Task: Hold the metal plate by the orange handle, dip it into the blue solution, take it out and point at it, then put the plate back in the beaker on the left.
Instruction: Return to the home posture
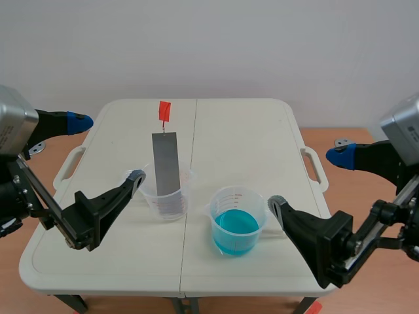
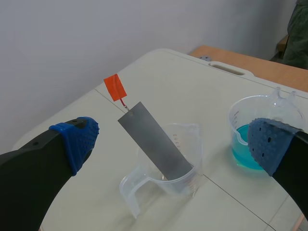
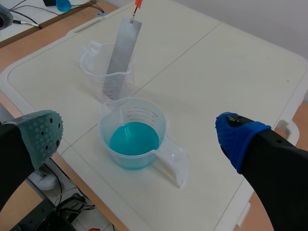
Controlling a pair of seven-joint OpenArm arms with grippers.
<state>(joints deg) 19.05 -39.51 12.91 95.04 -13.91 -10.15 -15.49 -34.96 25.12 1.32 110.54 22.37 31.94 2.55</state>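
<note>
1. The left gripper [image 1: 108, 148] is spread wide and empty, just left of the clear beaker [image 1: 169, 199].
2. The metal plate [image 1: 166, 163] leans in that beaker with its orange handle [image 1: 164, 110] on top, untouched. Grasping looks not yet begun; next, the fingers should close on that small tab.
3. The blue solution [image 1: 236, 226] sits right of it, nearer.
4. The right gripper [image 1: 308, 179] is also released.
5. The white folding table [image 1: 249, 131] stands before a pale wall [image 1: 209, 46].
</note>
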